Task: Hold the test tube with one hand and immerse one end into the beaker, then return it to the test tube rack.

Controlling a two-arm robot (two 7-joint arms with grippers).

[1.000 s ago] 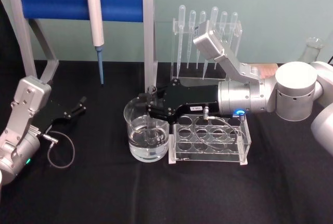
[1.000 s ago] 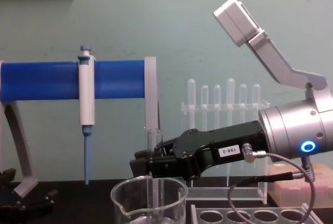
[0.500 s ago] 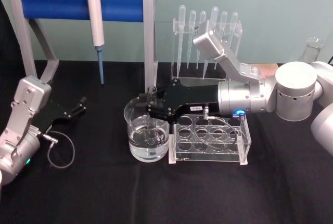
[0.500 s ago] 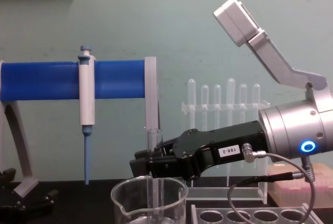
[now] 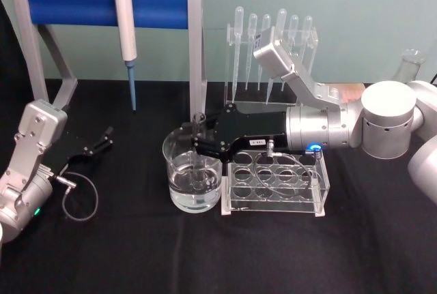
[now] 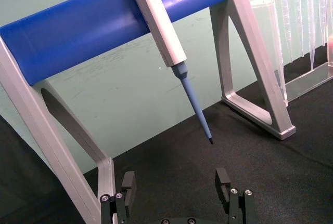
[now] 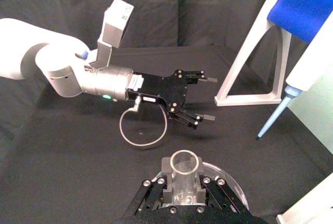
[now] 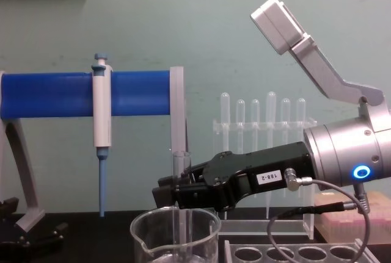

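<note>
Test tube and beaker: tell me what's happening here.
The right claw grips the test tube upright, with its lower end down inside the beaker, which stands beside the clear tube rack. The left claw sits open and idle, low over the table on the left.

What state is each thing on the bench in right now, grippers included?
test tube: upright, held by the right gripper, lower end inside the beaker.
beaker: upright, part full of clear liquid.
right gripper: fingers shut on the test tube, over the beaker.
left gripper: fingers open, holding nothing, parked at the left.
pipettor: hanging tip down on the blue stand.
test tube rack: upright beside the beaker.
</note>
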